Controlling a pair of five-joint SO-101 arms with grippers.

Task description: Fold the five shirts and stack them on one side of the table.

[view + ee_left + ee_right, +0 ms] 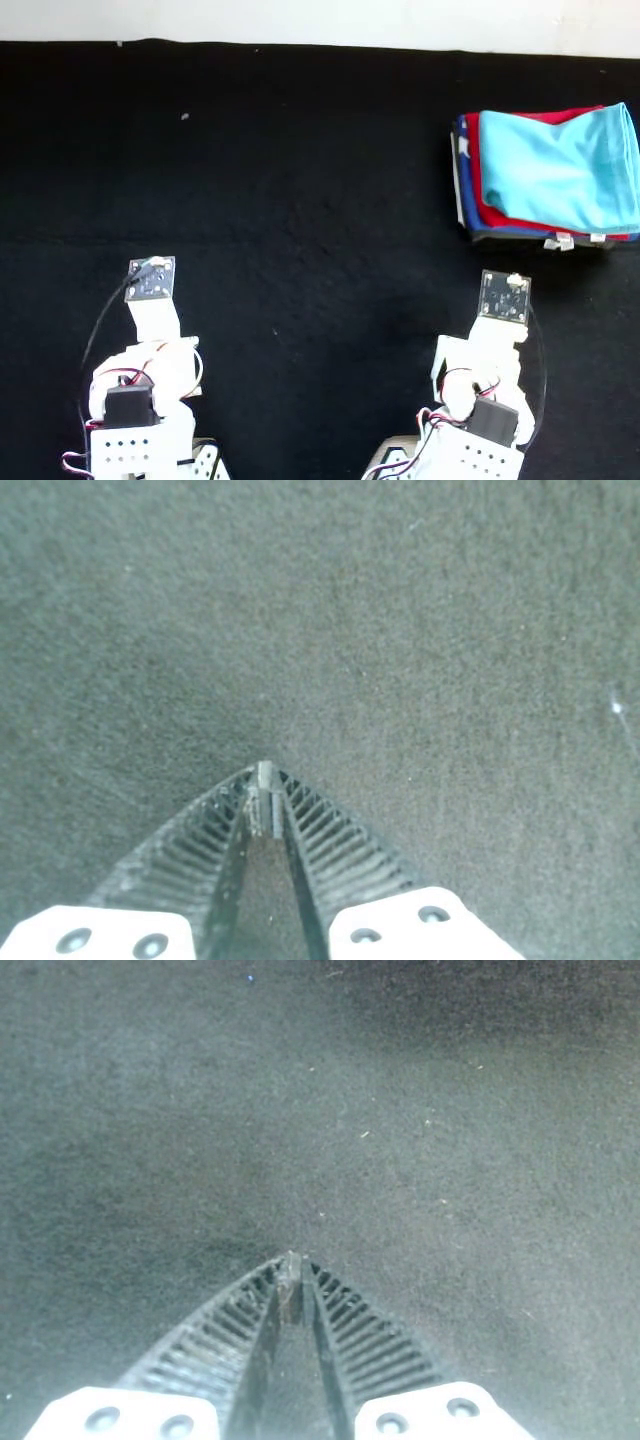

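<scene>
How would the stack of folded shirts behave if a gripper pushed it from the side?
Probably floppy: the stack of folded shirts is soft fabric, so it would likely bunch rather than slide whole. The layers sit offset, with the light blue shirt wrinkled on top, so it may shear off first. The fuzzy black table cover probably adds drag.

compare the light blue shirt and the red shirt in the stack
The light blue shirt lies on top; the red shirt sits right under it. The light blue shirt shows its whole upper face, wrinkled; the red shirt shows just a narrow border. Both are folded in the same stack on the table.
</scene>
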